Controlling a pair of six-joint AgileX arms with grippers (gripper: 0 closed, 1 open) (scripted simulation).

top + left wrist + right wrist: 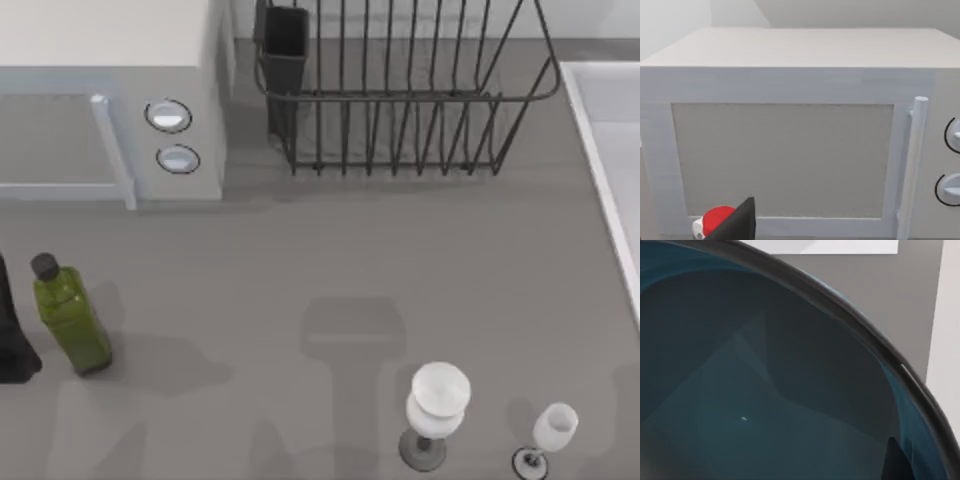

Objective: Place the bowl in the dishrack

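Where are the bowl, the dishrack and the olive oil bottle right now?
bowl (765,390): right wrist view, teal inner wall.
dishrack (400,97): top view, front rail of the wire frame.
olive oil bottle (72,318): top view, green body, table's left.

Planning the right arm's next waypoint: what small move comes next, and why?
Probably carry the bowl toward the dishrack at the table's far edge. The right wrist view sits close over the bowl's inside, with a dark tip by its rim, suggesting it is held, and the rack holds no bowl yet.

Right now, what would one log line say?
bowl: close under right wrist camera | rack: no bowl inside | left wrist camera: facing microwave
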